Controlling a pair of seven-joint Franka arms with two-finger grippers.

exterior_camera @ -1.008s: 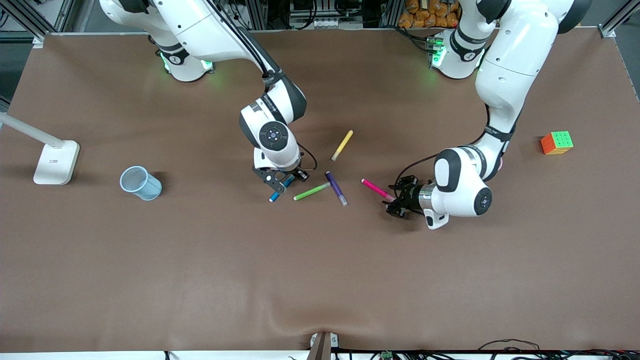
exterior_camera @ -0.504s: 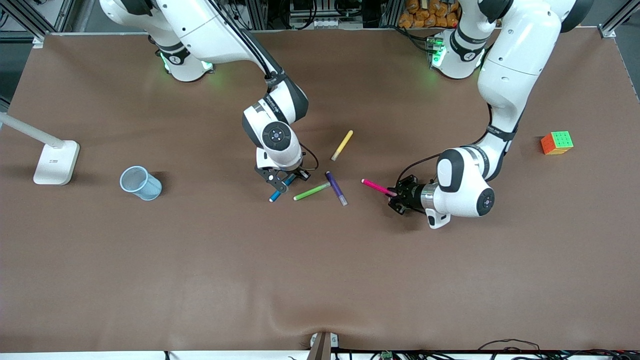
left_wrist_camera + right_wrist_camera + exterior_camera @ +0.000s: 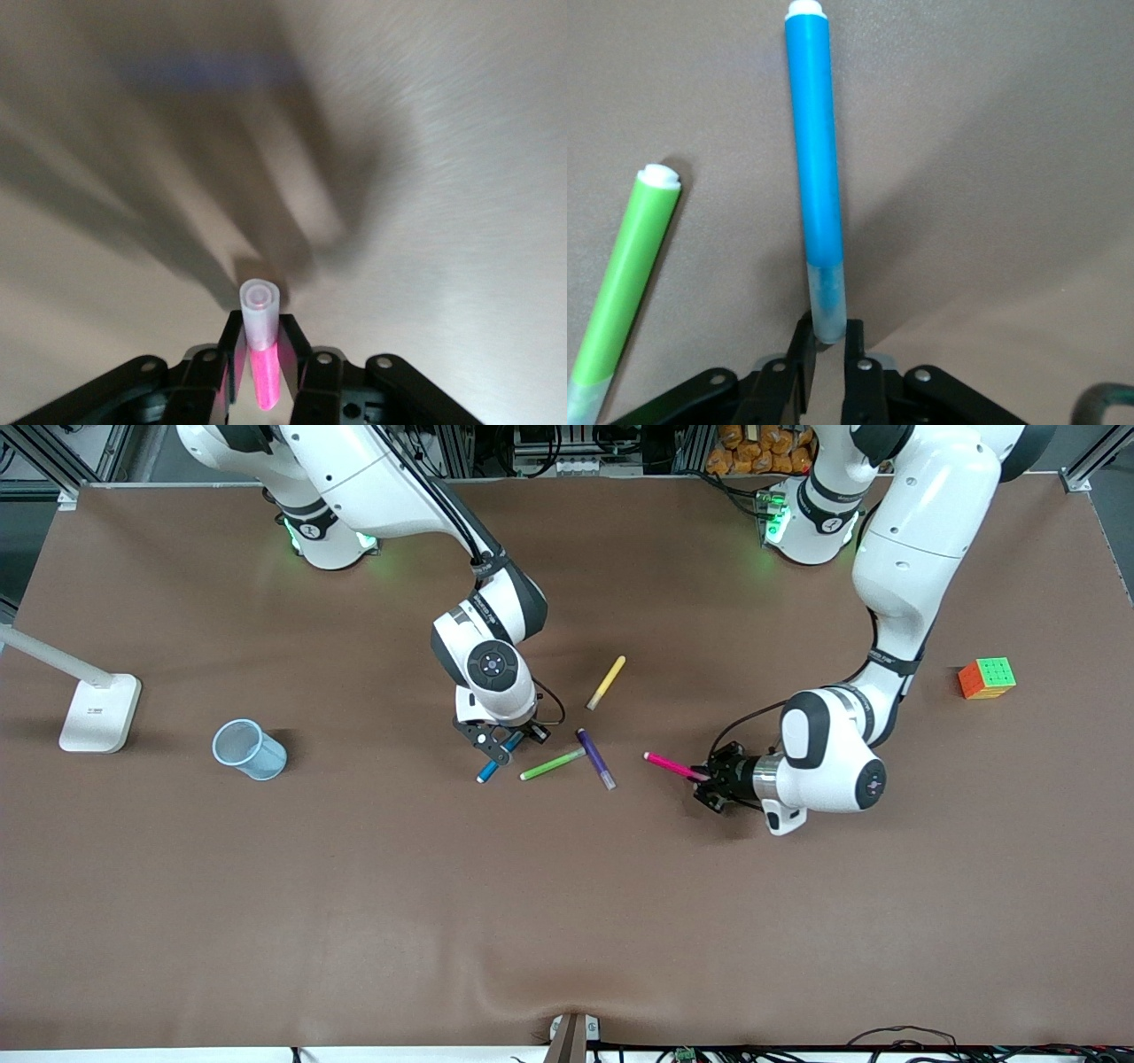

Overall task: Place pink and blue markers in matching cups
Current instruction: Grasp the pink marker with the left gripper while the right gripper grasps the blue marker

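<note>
- Standing at the right arm's end of the surface (image 3: 354, 886), the blue cup (image 3: 249, 750) is upright and empty, with a white lamp base (image 3: 99, 712) beside it; nothing is dropped in yet.
- Gripping the blue marker (image 3: 496, 762) by its pale end, the right tool (image 3: 501, 747) has its fingers clamped; the marker's other end looks low, near or on the surface, just beside the green pen (image 3: 553, 763).
- Lying loose between the two arms are that green pen, the purple pen (image 3: 595, 758) and the yellow pen (image 3: 606, 682).
- Clamped on the pink marker (image 3: 671, 765), the left tool (image 3: 714, 777) carries it sticking out sideways.
- Sitting toward the left arm's end is a puzzle cube (image 3: 986, 677); I see no pink cup in any view.
- Both pick-ups look done; both carries and drops remain.
</note>
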